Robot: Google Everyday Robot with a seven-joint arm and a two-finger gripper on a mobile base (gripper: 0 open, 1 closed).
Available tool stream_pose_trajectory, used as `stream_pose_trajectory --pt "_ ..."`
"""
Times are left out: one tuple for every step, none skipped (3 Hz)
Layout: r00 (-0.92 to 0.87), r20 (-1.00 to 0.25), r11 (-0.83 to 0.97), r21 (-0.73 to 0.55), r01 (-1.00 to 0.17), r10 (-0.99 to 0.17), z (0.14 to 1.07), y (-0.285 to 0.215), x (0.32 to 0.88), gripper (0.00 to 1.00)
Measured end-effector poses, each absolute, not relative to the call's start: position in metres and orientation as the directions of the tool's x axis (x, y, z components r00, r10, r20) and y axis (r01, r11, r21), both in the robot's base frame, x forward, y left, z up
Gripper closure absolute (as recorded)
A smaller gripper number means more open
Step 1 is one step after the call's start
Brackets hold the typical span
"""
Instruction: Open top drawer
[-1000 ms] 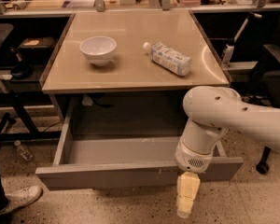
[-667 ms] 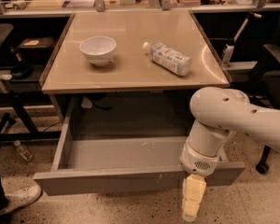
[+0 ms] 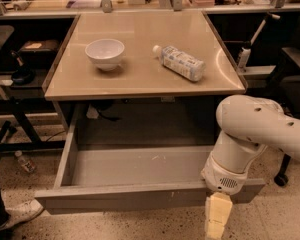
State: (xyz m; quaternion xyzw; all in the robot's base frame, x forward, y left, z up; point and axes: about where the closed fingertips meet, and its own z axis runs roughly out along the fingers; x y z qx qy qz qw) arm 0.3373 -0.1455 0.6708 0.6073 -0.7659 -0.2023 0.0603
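Standing open under the table (image 3: 140, 81), we logged the top drawer (image 3: 120, 199), its front partly hidden behind the arm (image 3: 250, 129). The gripper (image 3: 217, 221) hung just before that front, cut off below; whether it was clenched or released, we could not tell.

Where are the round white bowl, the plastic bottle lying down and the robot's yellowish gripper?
Round white bowl (image 3: 105, 54): camera view, its outer side.
Lying plastic bottle (image 3: 182, 64): camera view, its labelled middle.
Yellowish gripper (image 3: 216, 225): camera view, its lower end, in front of the open grey top drawer (image 3: 135, 197).
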Motion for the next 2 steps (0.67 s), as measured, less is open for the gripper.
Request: stream_pose_trajectory --pt "-0.283 -0.157 0.202 0.398 -0.895 -0.946 0.6776 -0.1577 0.3208 0.00" --pt "-0.283 -0.157 0.202 0.398 -0.895 -0.946 0.6776 -0.1577 0.3208 0.00"
